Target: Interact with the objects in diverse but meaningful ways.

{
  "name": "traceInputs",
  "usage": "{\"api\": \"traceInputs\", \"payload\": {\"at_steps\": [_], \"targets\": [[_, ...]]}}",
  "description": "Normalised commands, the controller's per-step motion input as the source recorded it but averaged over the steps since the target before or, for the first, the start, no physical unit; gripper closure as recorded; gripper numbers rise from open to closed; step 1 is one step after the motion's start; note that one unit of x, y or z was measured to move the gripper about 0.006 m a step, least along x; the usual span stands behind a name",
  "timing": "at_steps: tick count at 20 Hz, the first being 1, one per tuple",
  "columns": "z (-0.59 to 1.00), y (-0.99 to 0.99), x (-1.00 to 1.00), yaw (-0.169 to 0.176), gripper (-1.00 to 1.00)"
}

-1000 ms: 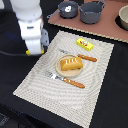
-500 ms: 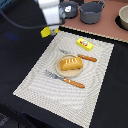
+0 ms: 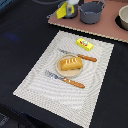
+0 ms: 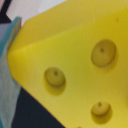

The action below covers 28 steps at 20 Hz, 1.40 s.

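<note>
My gripper (image 3: 66, 7) is at the far edge of the exterior view, shut on the yellow holed cheese wedge (image 3: 62, 11), which it holds in the air beside a dark grey pot (image 3: 91, 12). The wedge (image 4: 75, 65) fills most of the wrist view, with a grey finger showing at the left there. The orange-brown scored bread loaf (image 3: 71, 63) lies on a small plate (image 3: 64, 71) in the middle of the striped placemat (image 3: 45, 87). The small yellow packet with a red mark (image 3: 84, 44) lies on the mat's far part. The white fish-like piece is out of view.
An orange-handled knife (image 3: 79, 56) lies beyond the plate and an orange-handled fork (image 3: 66, 80) lies in front of it. A second pot (image 3: 123, 18) stands at the exterior view's right on the brown board (image 3: 107, 27). Dark table surrounds the mat.
The arm has swung from the mat's left side to the far edge beside the pots, carrying the cheese wedge with it. The loaf, cutlery and packet have not moved.
</note>
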Motion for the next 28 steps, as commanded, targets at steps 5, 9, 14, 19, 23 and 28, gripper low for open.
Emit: {"api": "traceInputs", "payload": {"at_steps": [5, 9, 14, 19, 23, 28], "targets": [[0.46, 0.6, 0.91, 0.0, 1.0], [0.25, 0.65, 0.84, 0.0, 1.0], [0.16, 0.68, 0.81, 0.0, 1.0], [0.21, 0.7, 0.83, 0.0, 1.0], [0.22, 0.71, 0.82, 0.0, 1.0], [0.24, 0.71, 0.79, 0.0, 1.0]]}}
